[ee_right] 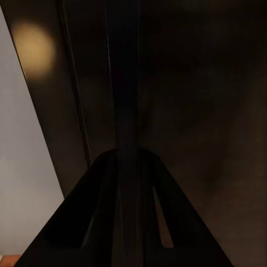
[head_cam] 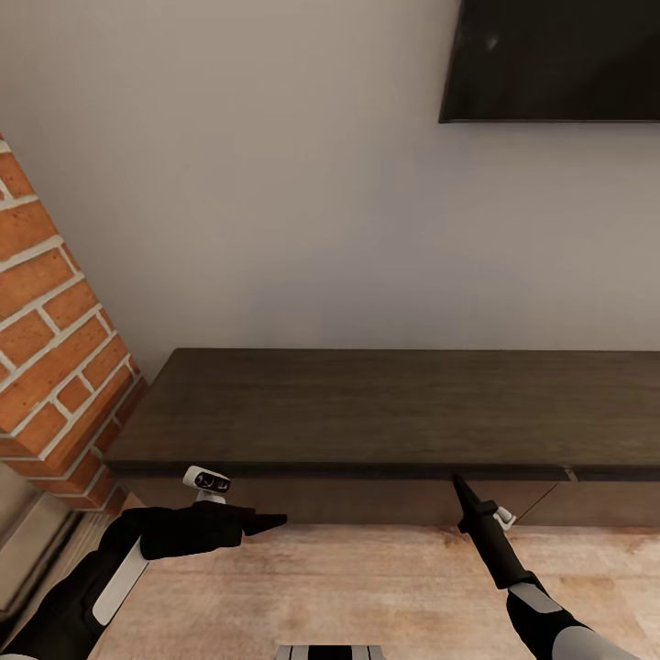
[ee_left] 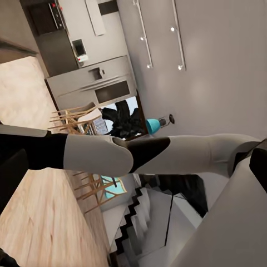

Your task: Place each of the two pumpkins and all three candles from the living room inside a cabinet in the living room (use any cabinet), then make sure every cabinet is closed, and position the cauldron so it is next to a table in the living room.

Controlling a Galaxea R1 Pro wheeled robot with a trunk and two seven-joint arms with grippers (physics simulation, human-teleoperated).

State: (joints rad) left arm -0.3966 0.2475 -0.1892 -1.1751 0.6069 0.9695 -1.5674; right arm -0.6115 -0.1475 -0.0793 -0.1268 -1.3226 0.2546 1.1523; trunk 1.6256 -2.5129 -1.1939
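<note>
So the whole thing hinged on how the right gripper [head_cam: 456, 480] was placed against the cabinet [head_cam: 385, 408]: its tip was brought right up under the front lip of the dark top, at the upper edge of the drawer front [head_cam: 367, 500], and looked to be touching or just about touching it. The cabinet's long axis was laid across the head view, parallel to the grey wall [head_cam: 275, 183], so the drawer would presumably have to be drawn straight back toward the robot. The right arm was clearly the nearer one; it was stretched forward and up from the lower right, forearm angled toward the cabinet edge. Its fingers [ee_right: 125, 111] were seen pressed together into one thin black blade in the right wrist view, with nothing pinched. The left gripper [head_cam: 266, 522] was parked low over the wood floor [head_cam: 367, 587], pointed sideways along the cabinet front rather than at it, and also looked pressed together and empty. A brick column [head_cam: 55, 348] was stood at the cabinet's left end and a dark screen [head_cam: 550, 60] was hung above. The drawers looked shut, though a thin seam was spotted further right.
</note>
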